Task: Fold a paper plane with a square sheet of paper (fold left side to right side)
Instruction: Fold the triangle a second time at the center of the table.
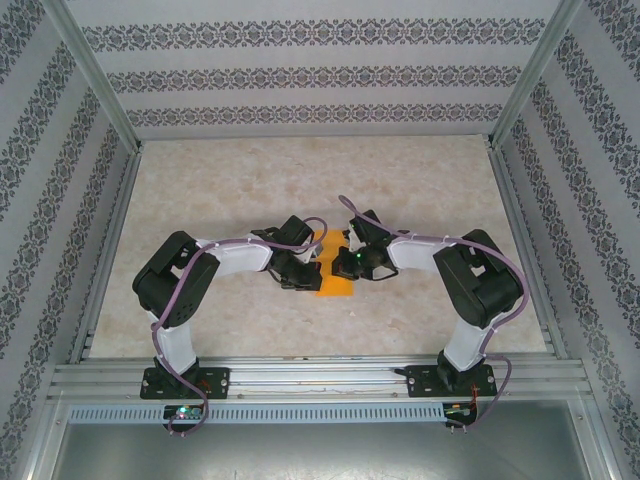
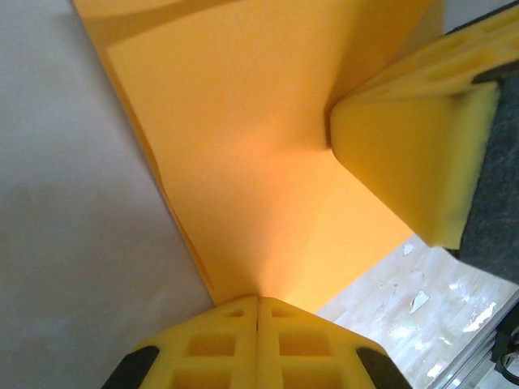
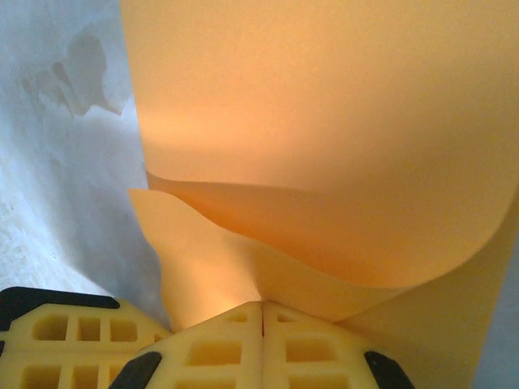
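Note:
The square sheet of paper [image 1: 336, 284] is bright orange and sits at the middle of the table between both arms. My left gripper [image 1: 312, 272] is shut, and the paper [image 2: 243, 138] fans out from the seam between its yellow fingertips [image 2: 258, 304]. My right gripper [image 1: 346, 263] is shut too, pinching the sheet where it puckers [image 3: 262, 306]. In the right wrist view the paper [image 3: 324, 138] curls over itself in loose, wavy layers. The right gripper's fingers [image 2: 413, 154] show in the left wrist view, pressed into the sheet. A finished paper plane is out of view.
The marbled beige tabletop [image 1: 250, 180] is fenced by metal rails, with a rail along the near edge [image 1: 320, 380]. Patterned walls stand on three sides. The two arms arch inward, and their wrists nearly meet over the paper.

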### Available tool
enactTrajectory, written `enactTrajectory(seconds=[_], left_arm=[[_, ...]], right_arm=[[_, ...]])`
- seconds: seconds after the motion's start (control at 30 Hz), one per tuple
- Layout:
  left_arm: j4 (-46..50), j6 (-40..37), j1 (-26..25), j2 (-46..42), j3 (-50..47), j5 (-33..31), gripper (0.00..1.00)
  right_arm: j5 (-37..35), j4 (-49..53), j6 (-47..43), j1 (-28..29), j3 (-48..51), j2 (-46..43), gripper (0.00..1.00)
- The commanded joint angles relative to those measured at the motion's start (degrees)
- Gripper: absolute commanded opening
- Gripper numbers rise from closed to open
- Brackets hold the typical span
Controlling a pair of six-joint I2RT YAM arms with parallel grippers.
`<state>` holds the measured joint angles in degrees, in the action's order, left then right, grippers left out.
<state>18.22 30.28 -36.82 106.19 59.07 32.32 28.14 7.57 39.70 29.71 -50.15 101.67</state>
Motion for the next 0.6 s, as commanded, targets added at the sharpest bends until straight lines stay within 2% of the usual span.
enactTrajectory(seconds=[0.0, 0.57], left_arm=[[5.68, -0.99, -0.89, 3.45, -1.83, -6.13, 0.00], [5.69, -0.97, -0.89, 3.52, -1.92, -6.08, 0.00]], right_arm=[[-4.63, 1.52, -2.24, -2.06, -1.33, 1.94, 0.00], [-4.15, 2.36, -4.80, -6.88, -2.31, 2.83, 0.00]])
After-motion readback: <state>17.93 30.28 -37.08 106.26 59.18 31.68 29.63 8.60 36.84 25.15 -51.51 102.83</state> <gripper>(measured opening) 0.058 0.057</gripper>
